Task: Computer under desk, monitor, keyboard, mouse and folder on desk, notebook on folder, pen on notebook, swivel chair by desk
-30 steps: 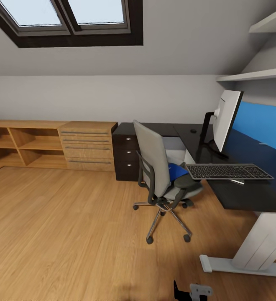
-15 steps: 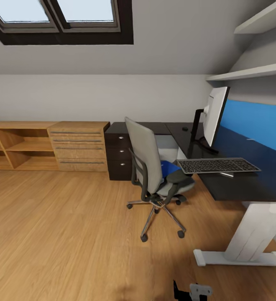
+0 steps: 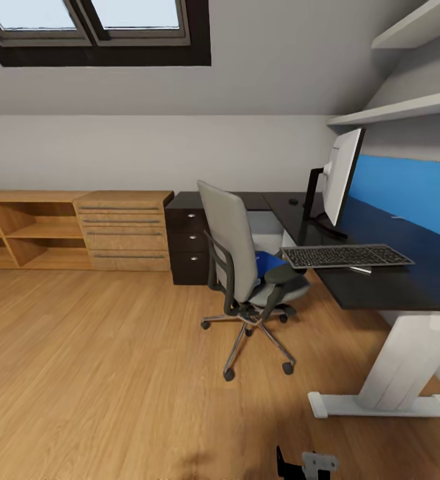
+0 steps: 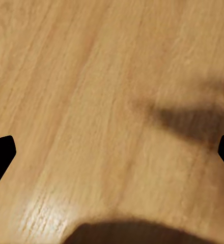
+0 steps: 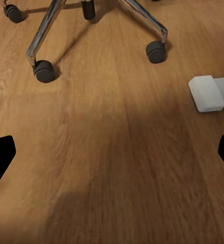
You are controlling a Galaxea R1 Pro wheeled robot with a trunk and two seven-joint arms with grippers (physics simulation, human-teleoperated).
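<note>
The grey swivel chair [image 3: 237, 257] stands on the wood floor beside the black desk [image 3: 373, 290], its back toward me. The blue folder [image 3: 268, 263] lies on its seat. On the desk the monitor [image 3: 341, 176] stands upright, and the keyboard [image 3: 345, 256] lies in front of it at the edge nearest the chair. The small dark mouse [image 3: 293, 201] rests farther back. The pale computer [image 3: 268, 230] sits under the desk behind the chair. My left gripper [image 4: 112, 152] and right gripper [image 5: 112, 155] hang open and empty over the floor. The chair's casters [image 5: 45, 71] show in the right wrist view.
Low light-wood cabinets [image 3: 80, 230] line the back wall at left, next to the dark drawer unit [image 3: 188, 247]. The desk's white leg and foot [image 3: 380, 403] [image 5: 208, 92] stand at right. A blue wall panel [image 3: 413, 193] and shelves [image 3: 400, 110] are above the desk.
The whole picture has slid left and a little up, so the camera has moved. Chair, desk and the things on them keep their places.
</note>
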